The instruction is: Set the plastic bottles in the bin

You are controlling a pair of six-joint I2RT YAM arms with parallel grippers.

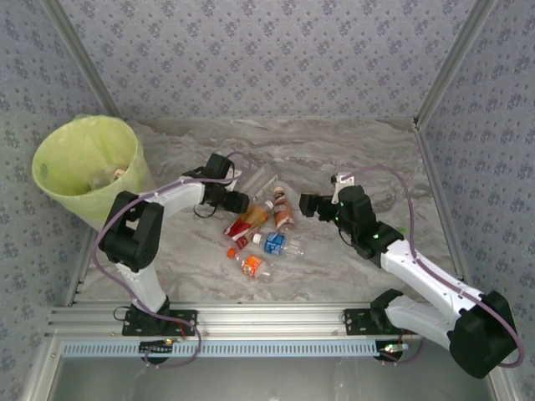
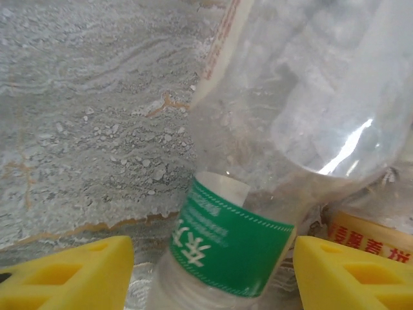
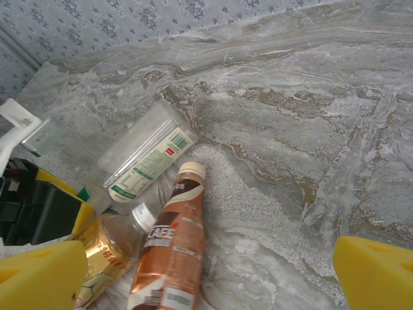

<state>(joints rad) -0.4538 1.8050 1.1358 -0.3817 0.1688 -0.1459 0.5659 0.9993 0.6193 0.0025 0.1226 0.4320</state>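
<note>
Several plastic bottles lie in the middle of the marble table. My left gripper point(image 1: 238, 200) point(image 2: 213, 271) is low over a clear bottle with a green neck label point(image 2: 229, 242) point(image 1: 259, 180). Its yellow fingers point(image 2: 71, 278) stand on either side of the neck; a gap shows on the left, and the right finger is about at the label's edge. My right gripper point(image 1: 311, 205) point(image 3: 206, 281) hangs open above a brown café bottle point(image 3: 174, 252) point(image 1: 284, 213), holding nothing. The bin point(image 1: 84, 167), lined with a lime-green bag, stands at the far left.
An orange-red bottle point(image 1: 249, 221), a blue-labelled bottle point(image 1: 280, 244) and an orange-labelled bottle point(image 1: 249, 265) lie nearer the front. An amber bottle with a yellow label point(image 3: 106, 248) rests beside the brown one. Patterned walls enclose the table on three sides.
</note>
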